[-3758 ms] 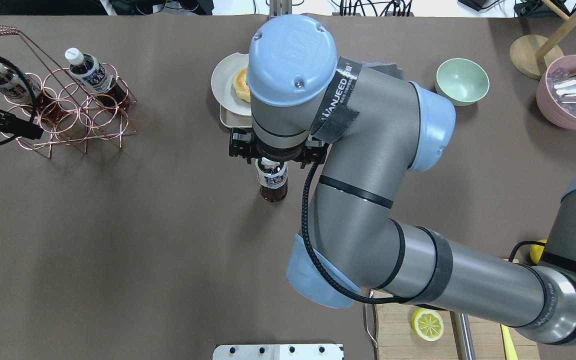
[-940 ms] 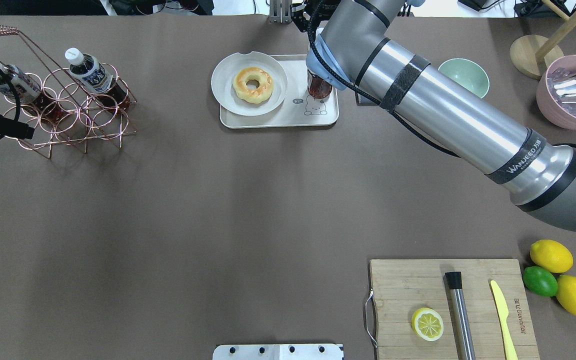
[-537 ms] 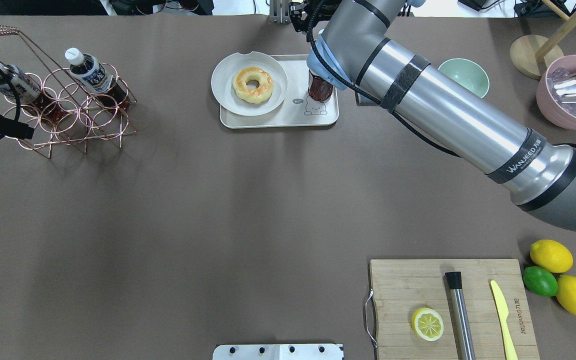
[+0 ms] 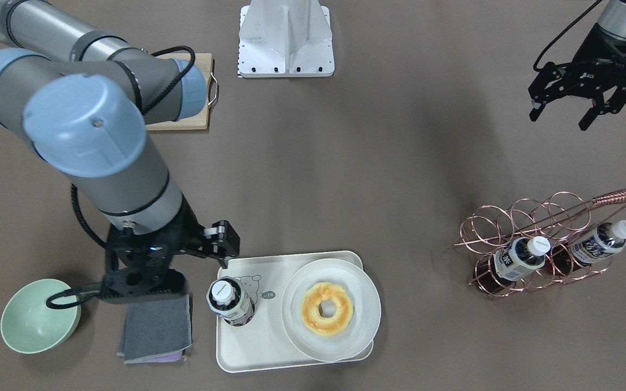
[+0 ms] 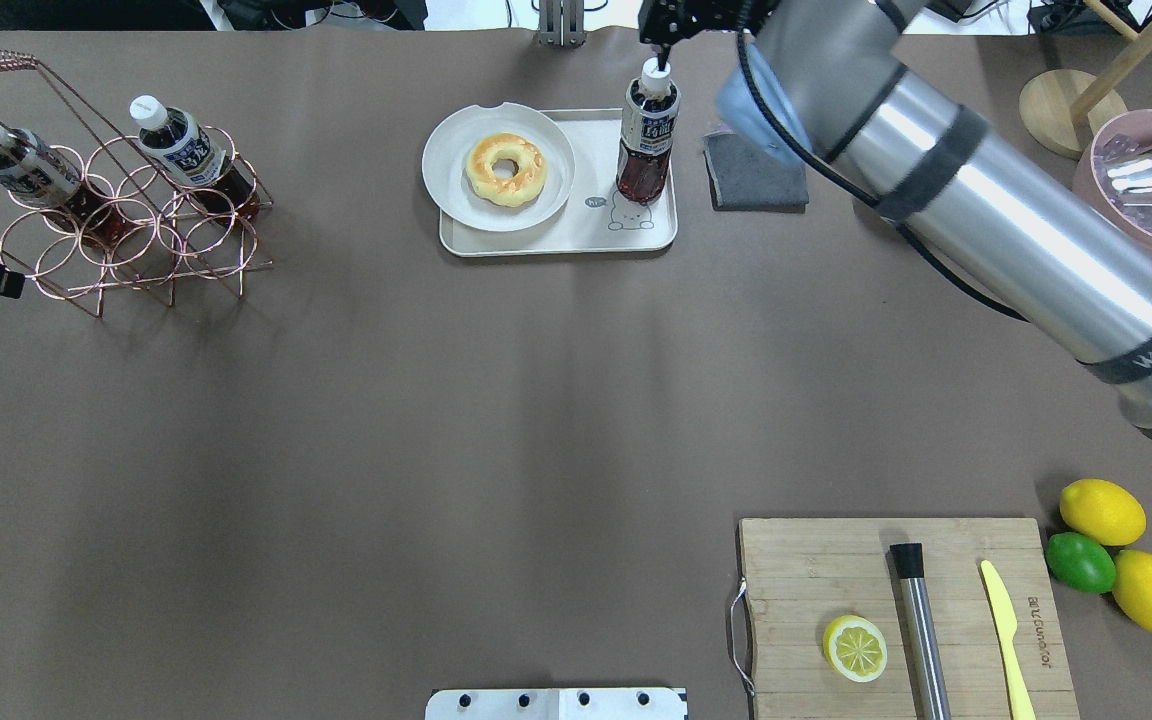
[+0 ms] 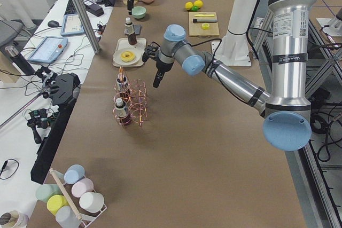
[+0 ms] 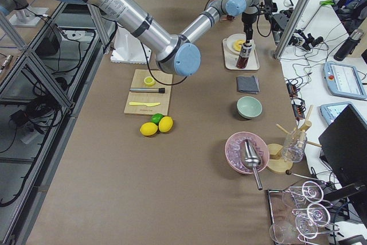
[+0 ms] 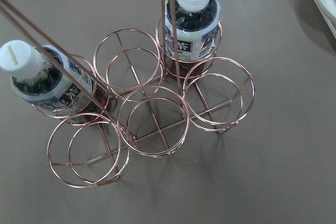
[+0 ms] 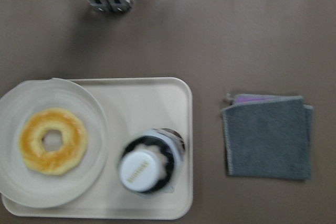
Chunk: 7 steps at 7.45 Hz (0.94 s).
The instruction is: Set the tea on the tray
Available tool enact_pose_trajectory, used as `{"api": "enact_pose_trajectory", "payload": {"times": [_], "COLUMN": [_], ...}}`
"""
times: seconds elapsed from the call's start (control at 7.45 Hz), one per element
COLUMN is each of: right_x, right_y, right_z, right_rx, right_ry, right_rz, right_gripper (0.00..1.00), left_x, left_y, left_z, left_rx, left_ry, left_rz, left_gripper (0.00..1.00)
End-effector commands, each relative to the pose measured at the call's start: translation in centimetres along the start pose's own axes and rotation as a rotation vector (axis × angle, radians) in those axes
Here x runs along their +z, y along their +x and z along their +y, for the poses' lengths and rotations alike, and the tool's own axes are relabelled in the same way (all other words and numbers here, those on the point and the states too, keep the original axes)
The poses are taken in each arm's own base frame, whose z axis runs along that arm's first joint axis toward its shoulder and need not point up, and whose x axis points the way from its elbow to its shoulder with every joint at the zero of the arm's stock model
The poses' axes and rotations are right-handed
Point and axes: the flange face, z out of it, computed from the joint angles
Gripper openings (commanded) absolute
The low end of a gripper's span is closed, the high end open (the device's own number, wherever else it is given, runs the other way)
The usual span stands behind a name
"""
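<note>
The tea bottle (image 5: 646,140) stands upright on the right part of the cream tray (image 5: 556,243), beside the bear drawing. It also shows in the front view (image 4: 230,301) and from above in the right wrist view (image 9: 149,166). My right gripper (image 4: 169,266) is open and empty, raised above and just off the tray's edge, clear of the bottle. My left gripper (image 4: 560,117) is open and empty, held over the table in front of the copper rack (image 5: 136,225). The rack holds two more tea bottles (image 8: 191,24).
A round white plate with a doughnut (image 5: 506,168) fills the tray's left part. A grey cloth (image 5: 756,175) and a green bowl (image 5: 924,162) lie right of the tray. A cutting board (image 5: 906,610) with a lemon half and knife, loose lemons and a pink bowl (image 5: 1146,185) are on the right.
My right gripper carried the bottle from the table onto the tray, let go and has pulled up and to the right, uncovering the standing bottle. My left gripper has drifted slightly left.
</note>
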Motion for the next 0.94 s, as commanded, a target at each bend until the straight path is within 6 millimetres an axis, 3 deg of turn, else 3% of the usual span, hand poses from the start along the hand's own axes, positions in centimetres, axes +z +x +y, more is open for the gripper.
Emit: {"api": "enact_pose_trajectory", "payload": {"times": [0.0,0.13,0.27,0.4,0.54,0.81], "right_x": [-3.4,-5.3,-6.8,-6.9,-5.5,-5.9], "right_y": [15.8,21.6,26.1,31.7,37.8,50.1], "right_z": [7.3,9.7,12.5,14.4,16.6,17.9], "right_rx": [-0.028,-0.037,-0.035,-0.060,-0.122,-0.260], "right_ry": [-0.020,-0.035,-0.052,-0.075,-0.130,-0.188], "right_rz": [-0.002,0.025,0.060,0.095,0.129,0.159], "right_gripper": [1.00,1.00,1.00,1.00,1.00,1.00], "left_x": [-4.1,-4.6,-5.3,-4.5,-3.8,-0.4], "left_y": [-4.3,-6.6,-9.1,-13.4,-16.5,-19.8], "left_z": [4.2,5.6,6.3,7.3,7.6,7.2], "left_rx": [-0.077,-0.051,-0.004,0.018,0.022,-0.007], "left_ry": [-0.047,-0.057,-0.058,-0.087,-0.100,-0.147], "left_rz": [0.045,0.023,0.021,0.034,0.054,0.027], "left_gripper": [0.97,0.97,0.97,0.97,0.97,0.97]}}
